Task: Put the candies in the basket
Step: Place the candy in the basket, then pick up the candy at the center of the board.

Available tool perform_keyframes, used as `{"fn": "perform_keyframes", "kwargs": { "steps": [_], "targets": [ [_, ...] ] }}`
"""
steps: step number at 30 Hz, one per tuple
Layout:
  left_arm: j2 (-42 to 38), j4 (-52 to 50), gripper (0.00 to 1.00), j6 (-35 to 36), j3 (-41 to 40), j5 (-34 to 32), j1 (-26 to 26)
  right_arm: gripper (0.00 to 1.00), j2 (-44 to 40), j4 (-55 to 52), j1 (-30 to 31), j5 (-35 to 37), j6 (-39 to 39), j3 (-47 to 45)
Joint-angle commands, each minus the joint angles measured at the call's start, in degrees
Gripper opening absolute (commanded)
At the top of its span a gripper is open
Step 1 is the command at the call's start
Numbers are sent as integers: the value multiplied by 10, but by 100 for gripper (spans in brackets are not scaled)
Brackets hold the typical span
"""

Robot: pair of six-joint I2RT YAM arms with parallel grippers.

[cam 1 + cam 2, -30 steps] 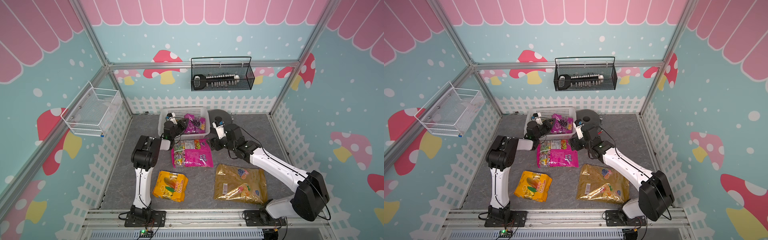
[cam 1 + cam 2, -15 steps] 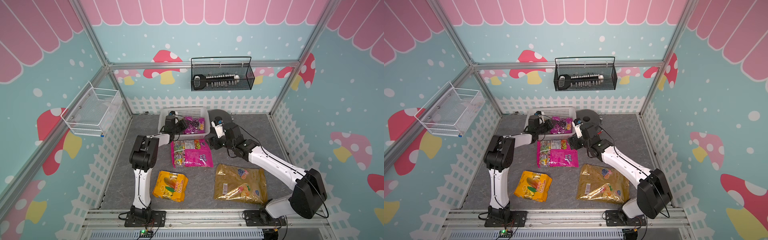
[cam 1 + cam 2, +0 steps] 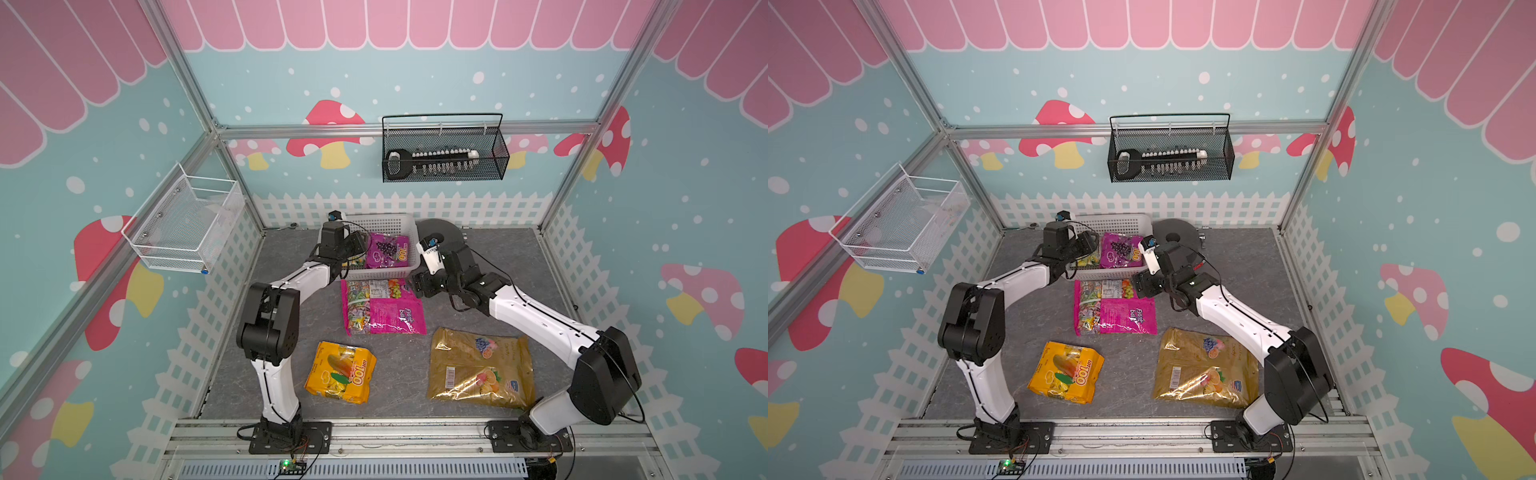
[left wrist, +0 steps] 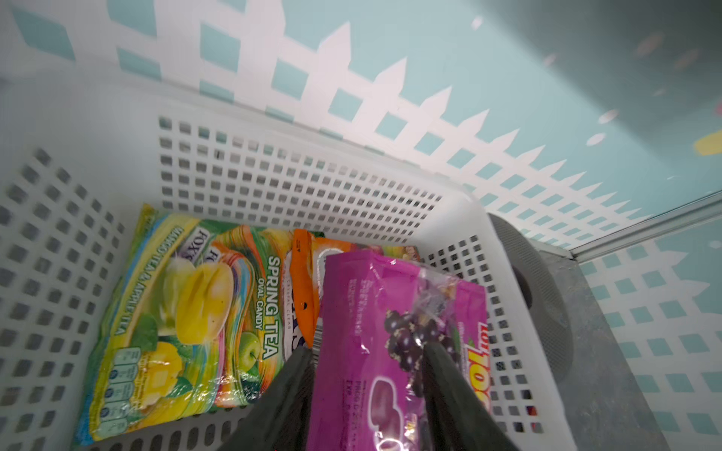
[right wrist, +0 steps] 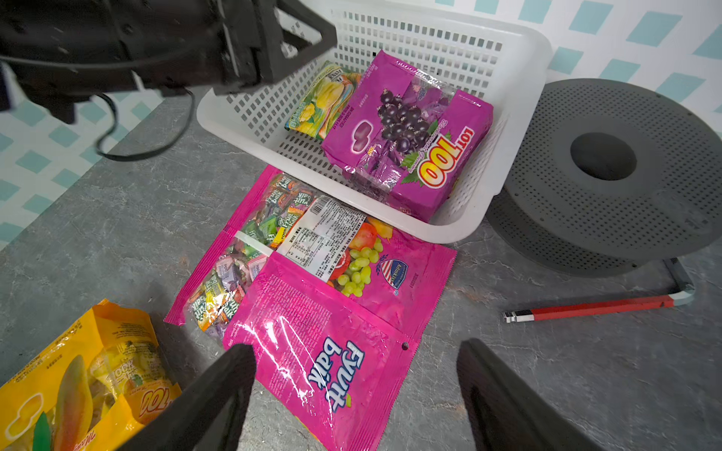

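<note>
The white basket (image 3: 386, 217) (image 3: 1117, 217) (image 4: 293, 175) (image 5: 539, 58) stands at the back. Inside lie the purple grape bag (image 3: 388, 255) (image 3: 1123, 254) (image 4: 390, 332) (image 5: 406, 132) and a green-yellow bag (image 4: 176, 312) (image 5: 324, 101). My left gripper (image 3: 361, 243) (image 3: 1090, 243) (image 4: 367, 349) hovers open over the basket's left part, above the purple bag and clear of it. In front of the basket lies the magenta bag (image 3: 382, 307) (image 3: 1115, 307) (image 5: 324, 296); my right gripper (image 3: 415, 286) (image 3: 1140, 286) (image 5: 355, 347) hangs open over its corner. The orange-yellow bag (image 3: 340, 372) (image 5: 78, 382) and gold bag (image 3: 480, 368) (image 3: 1204, 368) lie near the front.
A grey perforated disc (image 3: 440, 237) (image 5: 601, 164) sits right of the basket, with a thin red stick (image 5: 586, 308) on the floor beside it. A black mesh basket (image 3: 442, 153) and a white wire basket (image 3: 187, 224) hang on the walls. A white fence borders the floor.
The left jaws have widened and let go of the purple bag, which now lies in the basket. The left wrist shifted slightly back. The right arm barely moved.
</note>
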Motion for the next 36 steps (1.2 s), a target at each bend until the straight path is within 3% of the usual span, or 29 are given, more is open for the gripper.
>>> {"fn": "perform_keyframes", "kwargs": {
  "steps": [1, 6, 10, 14, 15, 16, 17, 18, 22, 25, 29, 36],
  "targets": [
    [-51, -15, 49, 18, -40, 5, 6, 85, 9, -13, 2, -32, -12, 15],
    [-144, -105, 54, 18, -83, 24, 10, 84, 11, 13, 30, -87, -69, -2],
    [-202, -239, 57, 0, -111, 46, 31, 85, 1, 72, 69, -130, -153, -46],
    [-287, -309, 57, -7, -182, 72, 55, 85, -16, 142, 106, -180, -267, -117],
    [-309, -320, 60, -12, -199, 72, 58, 86, -20, 159, 114, -189, -305, -136],
    [-332, -334, 74, -16, -218, 72, 61, 87, -25, 183, 125, -201, -346, -158],
    [-352, -347, 96, -24, -231, 72, 65, 87, -29, 199, 134, -216, -384, -174],
    [-370, -365, 99, -35, -247, 71, 67, 88, -31, 210, 143, -238, -430, -188],
    [-407, -416, 99, -42, -297, 85, 72, 92, -7, 197, 177, -307, -591, -196],
    [-406, -452, 99, -83, -331, 88, 94, 99, 28, 197, 205, -282, -624, -180],
    [-405, -465, 99, -138, -396, 179, 185, 99, 62, 221, 225, -268, -656, -176],
    [-393, -482, 99, -134, -414, 143, 209, 99, 109, 283, 237, -228, -688, -174]
  ]
}}
